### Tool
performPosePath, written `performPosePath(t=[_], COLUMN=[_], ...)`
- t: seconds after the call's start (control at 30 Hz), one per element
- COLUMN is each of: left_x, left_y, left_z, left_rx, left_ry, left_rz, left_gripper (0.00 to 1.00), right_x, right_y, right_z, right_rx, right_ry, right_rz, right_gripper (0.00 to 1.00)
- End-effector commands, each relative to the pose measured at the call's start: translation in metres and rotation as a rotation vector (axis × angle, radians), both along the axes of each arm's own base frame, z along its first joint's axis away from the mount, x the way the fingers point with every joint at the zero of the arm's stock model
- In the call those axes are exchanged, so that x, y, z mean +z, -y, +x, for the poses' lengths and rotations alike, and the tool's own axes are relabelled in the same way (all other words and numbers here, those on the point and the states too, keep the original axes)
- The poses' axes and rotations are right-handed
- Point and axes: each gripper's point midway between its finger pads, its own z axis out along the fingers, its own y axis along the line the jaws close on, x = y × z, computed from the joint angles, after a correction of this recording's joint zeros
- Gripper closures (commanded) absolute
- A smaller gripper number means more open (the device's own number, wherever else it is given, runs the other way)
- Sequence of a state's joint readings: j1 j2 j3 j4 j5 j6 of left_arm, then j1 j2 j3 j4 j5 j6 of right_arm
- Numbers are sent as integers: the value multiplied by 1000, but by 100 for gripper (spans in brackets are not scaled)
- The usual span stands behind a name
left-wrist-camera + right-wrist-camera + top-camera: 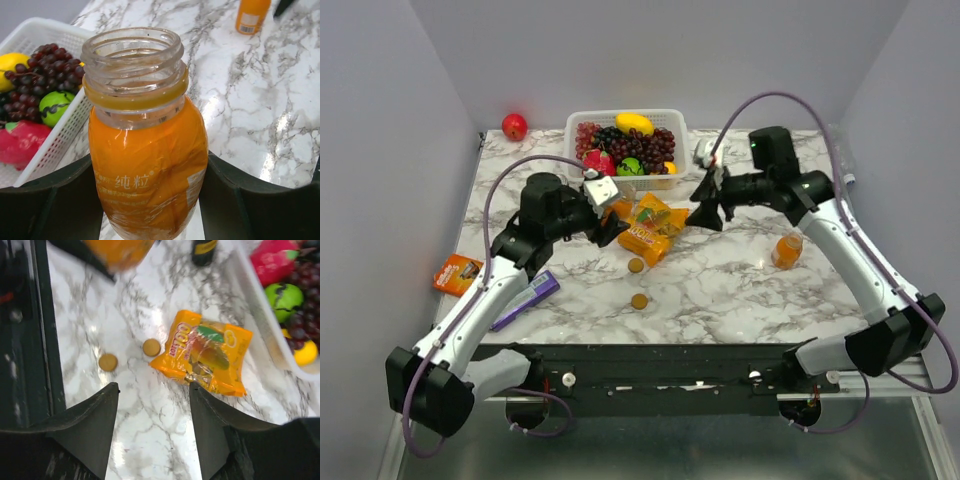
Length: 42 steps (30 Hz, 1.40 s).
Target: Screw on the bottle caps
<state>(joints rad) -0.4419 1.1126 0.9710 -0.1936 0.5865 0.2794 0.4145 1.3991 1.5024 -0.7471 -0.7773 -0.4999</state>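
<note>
Left claw [613,229] clenched on uncapped clear plastic orange-juice bottle [145,135]; right claw [154,387] released, empty, two round golden-orange plastic caps [151,347] [108,362] at its 11 to 12 o'clock.

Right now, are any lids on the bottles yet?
Done: no lid is on that I can see.
In hand: the left jaws hold an orange bottle with its neck open. The right jaws are open and empty, with two caps lying loose on the table ahead of them.
Left: pick up a cap and screw it on. Then the other bottle; I cannot tell if that one is capped.
</note>
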Motion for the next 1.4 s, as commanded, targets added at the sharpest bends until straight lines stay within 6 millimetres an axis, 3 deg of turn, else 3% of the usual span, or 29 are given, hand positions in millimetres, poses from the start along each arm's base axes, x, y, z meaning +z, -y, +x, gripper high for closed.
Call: performPosePath(t=[0.0,0.07,0.27,0.47,0.67,0.9,1.37], left_x=[0,5,8,13,8,5,-5], left_y=[-29,-44,-70,-82,-93,-93,-93], left_z=[-8,-3,3,-3,-13,-16,-17], left_rx=[60,123,229,261,287,288,289], left_ry=[-41,-39,-48,-47,-59,-75,-96], left_rz=[-53,-81,-144,-153,-144,-158,-157], left_gripper=[100,100,100,100,100,100,100], right_x=[-84,-114,-167,-210,-247,-270,-282], right_y=[-21,-35,-81,-116,-123,-123,-126], right_z=[-33,-55,-91,-96,-85,-79,-94], right_rx=[283,409,616,678,689,688,731], right_ry=[137,173,209,225,196,171,154], right_rz=[-231,-273,-337,-393,-473,-519,-527], right_gripper=[35,35,33,31,31,31,36])
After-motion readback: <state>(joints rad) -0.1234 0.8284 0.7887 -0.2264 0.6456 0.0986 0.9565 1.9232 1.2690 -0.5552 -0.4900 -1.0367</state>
